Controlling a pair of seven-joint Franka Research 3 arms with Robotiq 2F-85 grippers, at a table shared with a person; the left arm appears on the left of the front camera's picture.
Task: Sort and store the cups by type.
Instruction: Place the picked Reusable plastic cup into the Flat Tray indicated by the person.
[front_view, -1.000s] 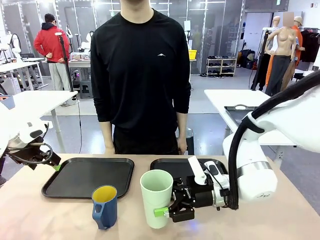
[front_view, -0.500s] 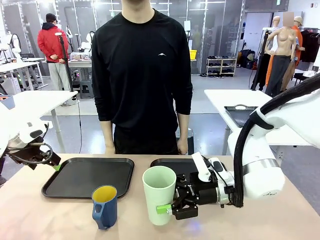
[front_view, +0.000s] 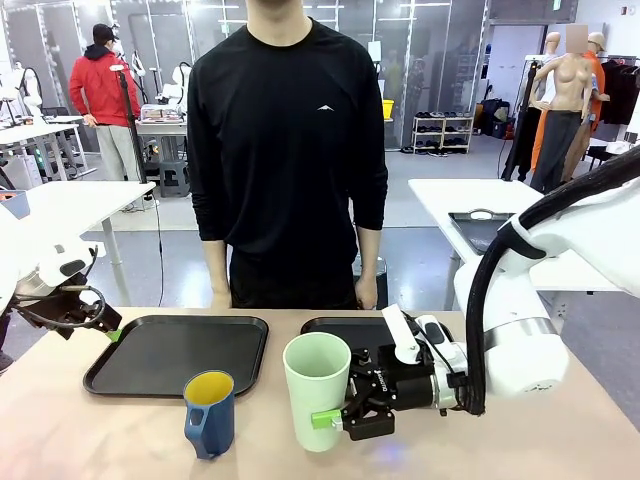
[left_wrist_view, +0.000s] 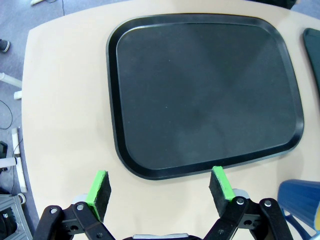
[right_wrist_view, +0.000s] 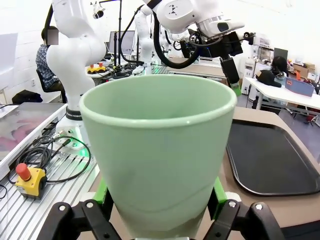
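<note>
Front view: clamps mint-green tumbler (front_view: 317, 392) low in right pincer (front_view: 330, 418), near counter (front_view: 100, 440) edge; has nudged it slightly right and up, probably starting toward right tray (front_view: 360, 327). Leaves blue cup (front_view: 209, 412) standing left; keeps left pincer (left_wrist_view: 160, 189) wide open, empty.

- 2 cups: one mint-green tumbler (front_view: 316, 392), one dark blue cup (front_view: 209, 418) with a handle
- 2 black trays, a left tray (front_view: 175, 352) and a right tray (front_view: 340, 329)
- 1 person (front_view: 290, 150) across the bench (front_view: 90, 435)
</note>
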